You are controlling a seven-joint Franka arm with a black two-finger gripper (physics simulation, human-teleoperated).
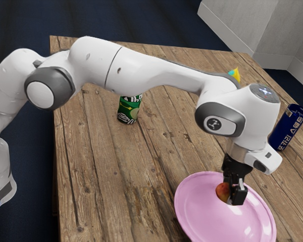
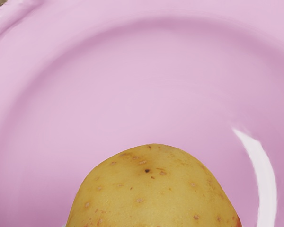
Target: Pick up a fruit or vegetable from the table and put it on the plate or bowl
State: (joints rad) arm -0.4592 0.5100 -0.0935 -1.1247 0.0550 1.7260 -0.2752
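Note:
A pink plate lies at the near right corner of the wooden table. My black gripper hangs just over the plate's middle, shut on a small yellow fruit with a red blush. In the wrist view the fruit bulges right under my hand, speckled and yellow, with the smooth pink plate all around it. From the exterior view I cannot tell whether the fruit touches the plate.
A green can stands mid-table behind my arm. A blue can stands near the exterior view's right edge of the table. A small yellow and teal thing peeks out behind my forearm.

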